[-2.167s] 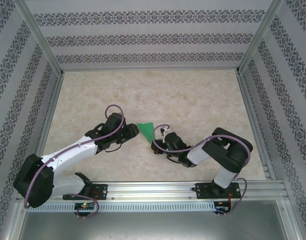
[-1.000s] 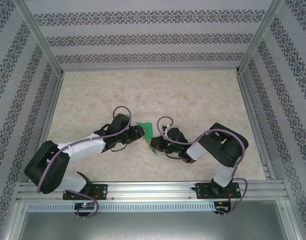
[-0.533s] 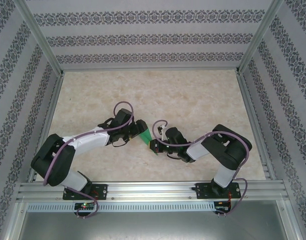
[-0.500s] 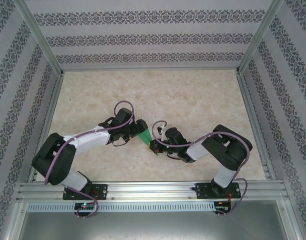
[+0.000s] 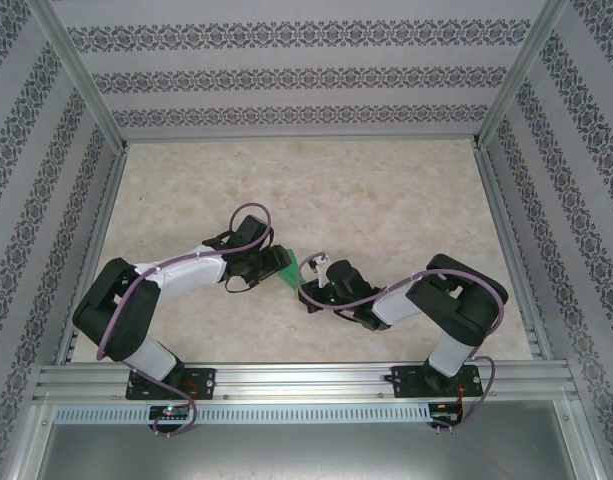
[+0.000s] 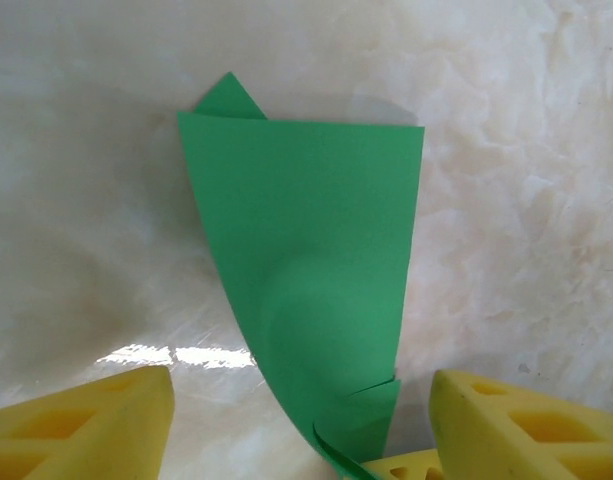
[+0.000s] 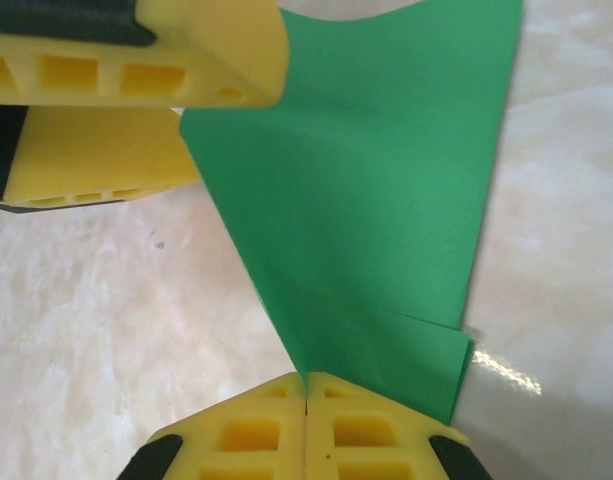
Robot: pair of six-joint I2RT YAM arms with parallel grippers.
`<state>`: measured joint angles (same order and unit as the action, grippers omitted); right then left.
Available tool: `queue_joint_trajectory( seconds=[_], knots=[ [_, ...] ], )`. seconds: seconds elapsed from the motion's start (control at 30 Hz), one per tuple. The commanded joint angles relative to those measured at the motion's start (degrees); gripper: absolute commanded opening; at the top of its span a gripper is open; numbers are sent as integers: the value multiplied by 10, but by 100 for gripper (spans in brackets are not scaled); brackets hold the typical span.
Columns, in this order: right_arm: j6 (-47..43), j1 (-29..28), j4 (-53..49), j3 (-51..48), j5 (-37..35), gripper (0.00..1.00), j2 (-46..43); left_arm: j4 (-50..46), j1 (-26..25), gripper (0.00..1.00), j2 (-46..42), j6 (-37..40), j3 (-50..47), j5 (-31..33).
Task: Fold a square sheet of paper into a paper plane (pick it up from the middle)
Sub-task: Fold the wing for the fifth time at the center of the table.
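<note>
- Patterned walls (image 5: 286,75) round a pale marbled counter (image 5: 386,190), seen from above; green paper (image 5: 291,270), folded to a narrow wedge, lying mid-counter between left fingers (image 5: 274,264) and right fingers (image 5: 308,288).
- Left wrist: green paper (image 6: 306,260) bulging up off the glossy counter, left fingers (image 6: 81,425) spread wide either side, gripping nothing.
- Right wrist: right fingers (image 7: 306,415) pinched tight on the narrow tip.
- Judged mid-fold, crease unfinished; next move likely calls for pressing the bulging layer flat, tip pinned.
</note>
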<state>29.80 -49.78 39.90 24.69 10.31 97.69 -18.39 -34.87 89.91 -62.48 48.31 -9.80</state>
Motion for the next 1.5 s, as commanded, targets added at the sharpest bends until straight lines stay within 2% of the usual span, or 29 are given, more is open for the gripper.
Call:
queue_joint_trajectory(
  seconds=[0.0,0.33,0.47,0.57,0.67,0.9,1.27,1.47],
  knots=[
    [-38,-9,15,-10,-28,2,-18,-19,5,65,25,-13,22,-4],
    [-120,-33,-63,-3,-69,11,-57,-35,5,40,44,-17,35,-1],
    [-148,-40,-80,0,-80,15,-61,-36,5,35,44,-19,38,-3],
    [-163,-43,-94,2,-91,23,-66,-43,5,29,45,-17,44,-3],
    [-186,-54,-128,9,-117,25,-77,-49,5,18,47,-16,48,-2],
    [-242,-90,-193,11,-212,30,-116,-52,5,2,49,-13,53,-3],
    [-336,-119,-250,45,-268,34,-103,-59,5,0,52,-11,63,-9],
    [-352,-123,-257,67,-292,30,-78,-58,6,0,55,-12,63,-13]
  ],
)
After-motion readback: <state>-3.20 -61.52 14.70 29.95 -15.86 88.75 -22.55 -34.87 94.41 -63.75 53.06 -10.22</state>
